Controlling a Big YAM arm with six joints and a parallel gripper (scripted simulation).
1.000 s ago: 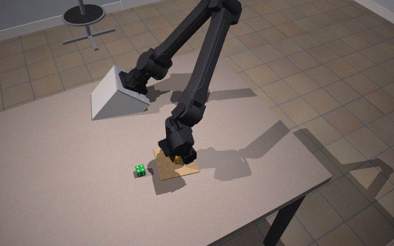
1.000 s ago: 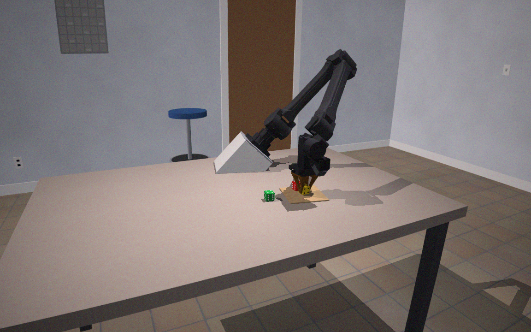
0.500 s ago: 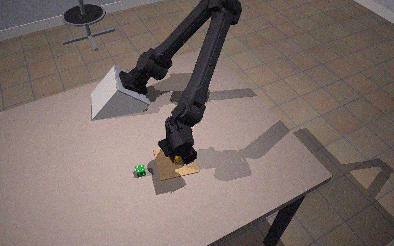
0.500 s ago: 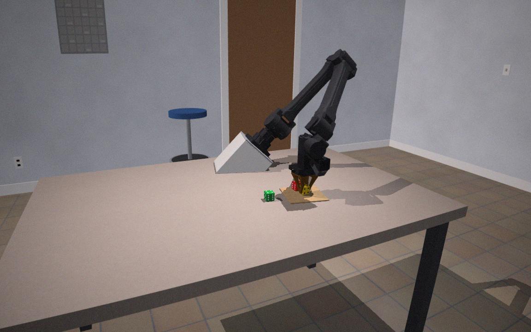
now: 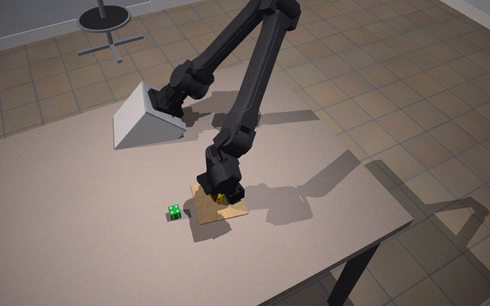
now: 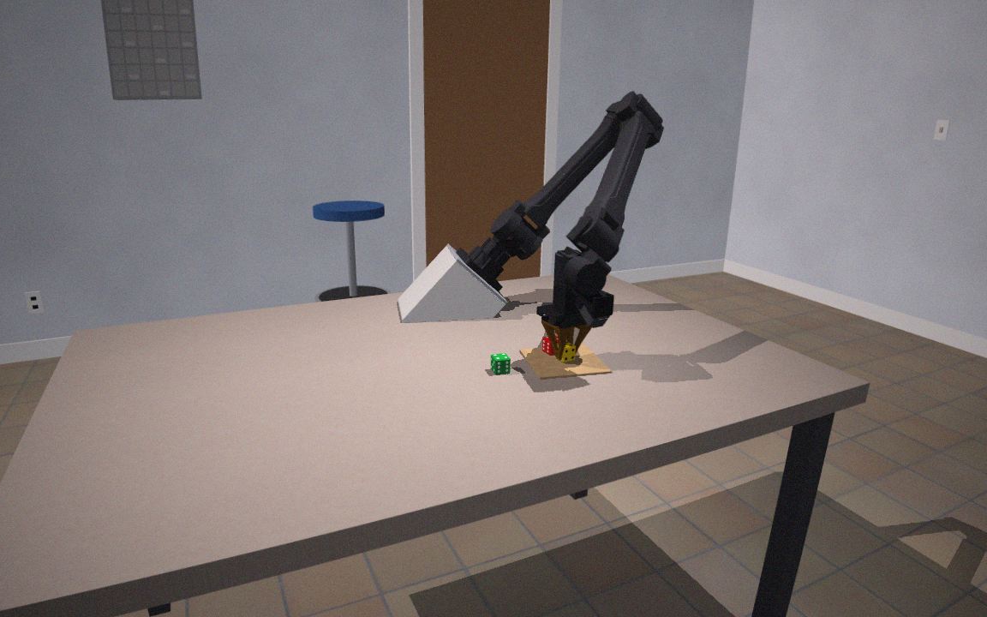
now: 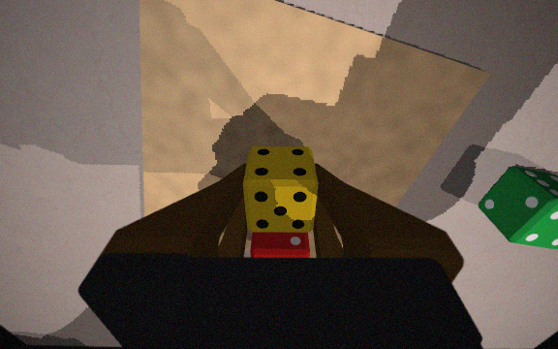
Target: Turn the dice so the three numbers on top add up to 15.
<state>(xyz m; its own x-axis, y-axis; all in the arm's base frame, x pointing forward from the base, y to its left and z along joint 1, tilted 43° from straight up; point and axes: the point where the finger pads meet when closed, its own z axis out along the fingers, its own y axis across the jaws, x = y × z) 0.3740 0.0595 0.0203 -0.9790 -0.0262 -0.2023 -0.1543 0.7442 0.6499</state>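
The gripper (image 7: 280, 213) is closed on the yellow die (image 7: 280, 189), with a brown finger (image 7: 197, 218) pressed against each side of it. The wrist view shows one yellow face carrying five pips and the adjoining face carrying four; which of them points up cannot be settled from that angle. In the exterior view the yellow die (image 6: 568, 352) sits low over the mat (image 6: 551, 367), at or just above its surface; contact cannot be confirmed.

The red die (image 7: 280, 245) lies directly behind the yellow one, close under the gripper body, with a single white pip visible. In the exterior view the red die (image 6: 547, 344) stands on the mat beside the yellow one; its top number is too small to read.

The green die (image 5: 175, 211) rests on the table (image 5: 67, 228), just beside the mat's edge but apart from it and not on it. Its top face appears to show four pips.

The mat lies flat, partly in the arm's shadow.

Assessment: the task is roughly mid-course. Two dice are at the mat, one of them in the grasp. Outstanding work, in my judgement: set the yellow die down with the needed face up, bring the green die onto the mat, confirm the three tops sum to fifteen, then release.
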